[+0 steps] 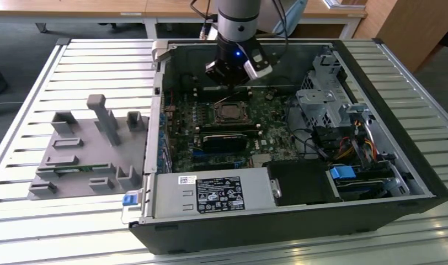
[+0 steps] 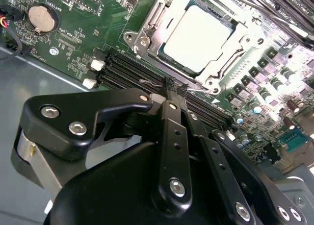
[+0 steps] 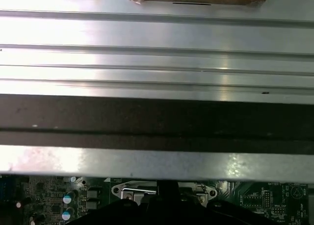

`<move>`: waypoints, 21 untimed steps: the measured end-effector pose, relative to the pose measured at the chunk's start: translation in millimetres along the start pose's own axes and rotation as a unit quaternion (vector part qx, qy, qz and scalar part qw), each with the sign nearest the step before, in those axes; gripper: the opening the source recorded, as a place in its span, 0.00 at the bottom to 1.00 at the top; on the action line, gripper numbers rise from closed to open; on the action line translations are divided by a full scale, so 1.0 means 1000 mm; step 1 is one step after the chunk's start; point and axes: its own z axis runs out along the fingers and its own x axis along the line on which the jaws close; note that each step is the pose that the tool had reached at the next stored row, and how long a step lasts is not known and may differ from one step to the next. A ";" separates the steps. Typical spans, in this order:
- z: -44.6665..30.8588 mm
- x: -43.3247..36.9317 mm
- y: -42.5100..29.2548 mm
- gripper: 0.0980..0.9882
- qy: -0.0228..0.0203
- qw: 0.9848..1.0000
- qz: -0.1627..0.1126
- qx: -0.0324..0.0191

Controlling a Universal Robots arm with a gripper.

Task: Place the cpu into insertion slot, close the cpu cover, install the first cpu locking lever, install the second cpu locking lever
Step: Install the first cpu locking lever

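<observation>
One arm at work. Re gripper (image 1: 230, 83): hangs inside open PC case (image 1: 298, 226), over far part of green mobo (image 1: 276, 143), just far of insertion slot (image 1: 230, 112).

In second wrist view, re same gripper (image 2: 171, 86): shows both fingers drawn together at tips, nothing seen btwn them. Hovers over black memory slots (image 2: 122, 70), w/ end of thin wire lever (image 2: 149, 81) just beside tips; can't tell if touching.

Re cpu (image 2: 196, 36): sits flat in the slot, pale metal face up. Re cpu cover (image 2: 149, 24): lies down around cpu, silvery frame w/ chip showing through its window. Round coin battery (image 2: 41, 16) well apart on same board.

At exterior view's left, on slatted tabletop (image 1: 99, 66): grey fixture block (image 1: 91, 149) beside case. Along near side of case: PSU (image 1: 209, 196) w/ printed label. At exterior view's right, inside case: drive cage (image 1: 327, 105) & coloured cables.

In first wrist view: bare metal case wall (image 3: 157, 161), w/ strip of green board next to it.
</observation>
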 end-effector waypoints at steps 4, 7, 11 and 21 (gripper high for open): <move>0.0018 -0.0015 0.0004 0.01 0.000 1.000 0.000 0.000; 0.0031 -0.0032 0.0007 0.01 0.000 1.000 0.000 0.000; 0.0049 -0.0063 0.0009 0.01 0.000 1.000 0.000 0.000; 0.0112 -0.0136 0.0022 0.01 0.000 1.000 0.000 0.000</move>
